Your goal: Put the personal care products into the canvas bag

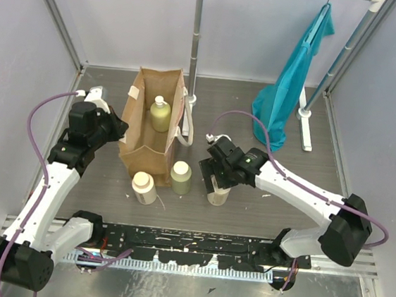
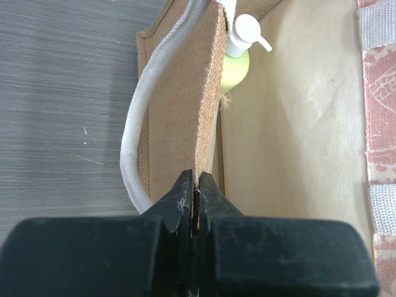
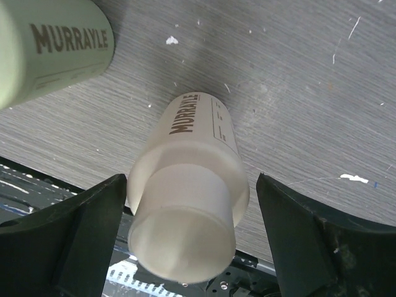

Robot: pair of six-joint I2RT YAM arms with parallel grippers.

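One cream bottle (image 3: 185, 179) inside open right gripper (image 3: 190, 207), left gripper (image 2: 197, 185) tight on canvas bag (image 2: 185, 111)

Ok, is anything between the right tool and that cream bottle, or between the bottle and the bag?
Nothing blocks the grasp: the right tool is open astride the cream bottle. Toward the canvas bag, a yellow-green bottle stands in the direct line, beside its near wall. The left tool pinches its rim.
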